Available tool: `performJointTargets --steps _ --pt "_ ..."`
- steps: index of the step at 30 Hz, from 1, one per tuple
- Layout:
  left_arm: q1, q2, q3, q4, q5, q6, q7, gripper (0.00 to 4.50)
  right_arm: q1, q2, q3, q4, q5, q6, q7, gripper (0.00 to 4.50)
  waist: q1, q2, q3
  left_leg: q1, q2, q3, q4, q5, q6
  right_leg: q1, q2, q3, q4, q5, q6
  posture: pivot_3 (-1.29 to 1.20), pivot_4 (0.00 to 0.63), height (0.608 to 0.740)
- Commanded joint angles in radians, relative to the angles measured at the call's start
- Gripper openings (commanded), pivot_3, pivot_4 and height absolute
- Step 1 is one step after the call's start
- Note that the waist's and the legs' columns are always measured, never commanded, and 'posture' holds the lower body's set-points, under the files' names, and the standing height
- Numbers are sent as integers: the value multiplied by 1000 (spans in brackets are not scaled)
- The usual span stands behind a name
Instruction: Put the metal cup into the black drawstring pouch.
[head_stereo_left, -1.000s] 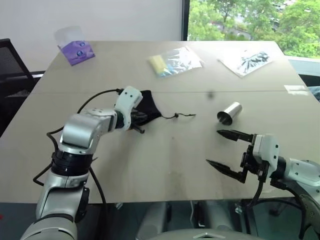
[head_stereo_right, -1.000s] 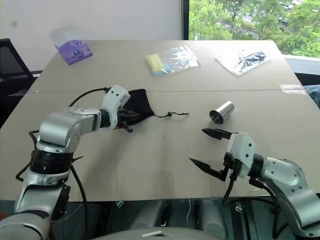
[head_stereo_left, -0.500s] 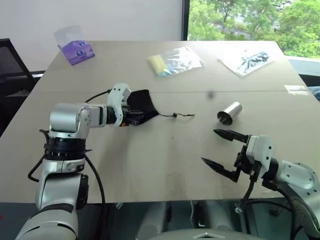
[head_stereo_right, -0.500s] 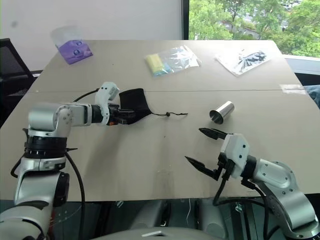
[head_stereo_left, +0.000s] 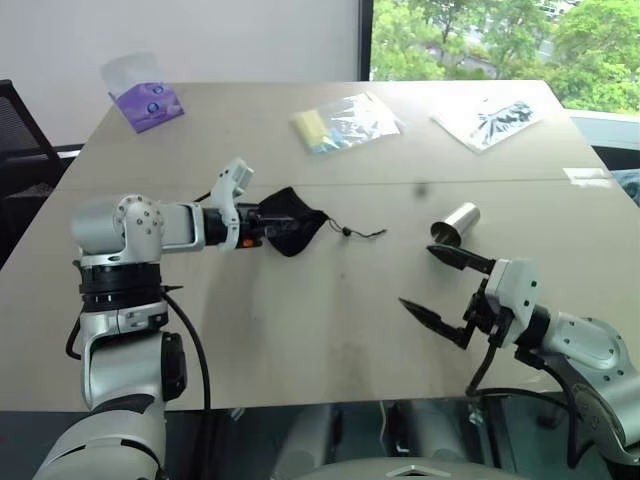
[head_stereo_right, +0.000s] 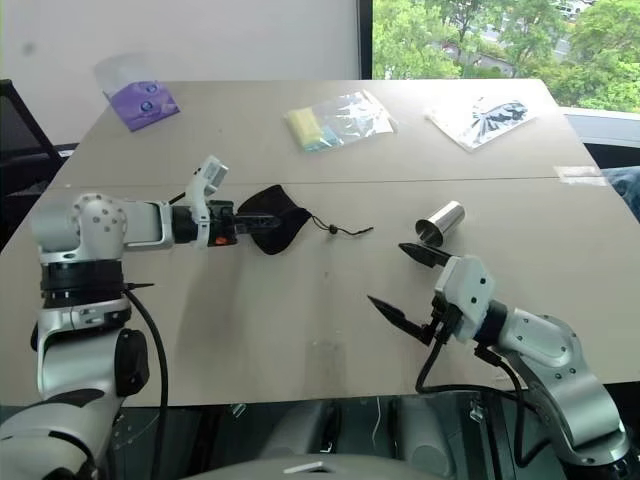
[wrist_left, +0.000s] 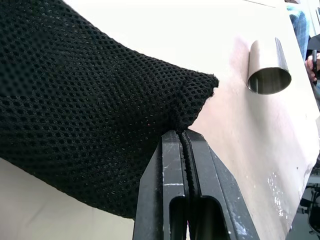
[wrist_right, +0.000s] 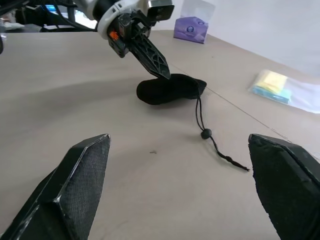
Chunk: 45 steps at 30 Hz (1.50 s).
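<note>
A pale wooden table (head_stereo_left: 330, 310) stretched away toward a white wall and a window with green trees beyond. On the left side, the left pincer (head_stereo_left: 268, 219) was clamped shut on one edge of the black drawstring pouch (head_stereo_left: 296, 218), a small bag of matte black mesh fabric; the two black fingers (wrist_left: 172, 200) pressed flat together with a fold of the mesh caught between them. The pouch hung in a rough point from that grip, its lower tip touching or just above the table, though which could not be told. Its thin black cord (head_stereo_left: 358, 233) trailed across the table toward the right, with a small bead on it. Well to the right of the pouch, the metal cup (head_stereo_left: 455, 222) lay on its side on the table, a short shiny steel cylinder with its open end turned toward the near edge. Just in front of the cup, the right pincer (head_stereo_left: 447, 285) stood spread wide with nothing between its fingers; one fingertip reached close to the cup's mouth, while the other pointed out over bare table. At the far side lay a purple tissue pack with a white tissue sticking out of its top on the left, a clear bag with a yellow item (head_stereo_left: 343, 122) near the middle, and another clear plastic bag (head_stereo_left: 491, 120) on the right.
</note>
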<state>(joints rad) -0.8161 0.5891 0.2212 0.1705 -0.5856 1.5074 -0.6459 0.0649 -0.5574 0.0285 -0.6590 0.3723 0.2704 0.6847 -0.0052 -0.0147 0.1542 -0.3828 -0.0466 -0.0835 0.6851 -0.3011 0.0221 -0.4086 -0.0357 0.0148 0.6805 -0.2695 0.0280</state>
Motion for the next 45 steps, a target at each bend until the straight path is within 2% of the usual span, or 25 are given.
performJointTargets --steps 1,2,6,13,23,28,45 --pt "-23 -18 -31 -56 31 -68 54 24 -36 -3 -2 -4 -78 28 -75 4500 -1 0 0 0 0 0 0 0 0 0 0 0 0 0 0 0 150 740" --pt "-23 -26 -34 -65 34 -72 68 24 -47 -12 5 0 -106 38 -86 4500 -1 0 0 0 0 0 0 0 0 0 0 0 0 0 0 0 150 740" --pt "-19 -90 23 -141 28 -15 153 24 -162 -77 90 55 -444 132 -243 4500 -7 0 0 -1 0 2 0 0 0 -3 0 2 2 0 0 0 150 740" --pt "12 -200 103 -282 46 81 286 24 -318 -71 131 230 -614 245 -309 4500 -7 0 0 -2 0 3 0 0 -1 -4 0 3 3 0 0 0 150 740" --pt "51 -238 123 -365 51 106 332 24 -419 17 162 321 -732 391 -369 4500 -8 0 0 -1 0 3 0 1 -1 -5 0 3 4 0 0 0 150 740" --pt "60 -243 117 -376 48 102 331 24 -439 52 150 312 -735 468 -353 4500 -8 0 0 -1 0 3 -1 1 -1 -5 0 3 4 0 0 0 150 740" --pt "71 -241 89 -379 49 74 326 24 -463 60 181 345 -802 497 -356 4500 -9 0 0 -1 -1 3 -1 1 -1 -5 0 3 4 0 0 0 150 740"
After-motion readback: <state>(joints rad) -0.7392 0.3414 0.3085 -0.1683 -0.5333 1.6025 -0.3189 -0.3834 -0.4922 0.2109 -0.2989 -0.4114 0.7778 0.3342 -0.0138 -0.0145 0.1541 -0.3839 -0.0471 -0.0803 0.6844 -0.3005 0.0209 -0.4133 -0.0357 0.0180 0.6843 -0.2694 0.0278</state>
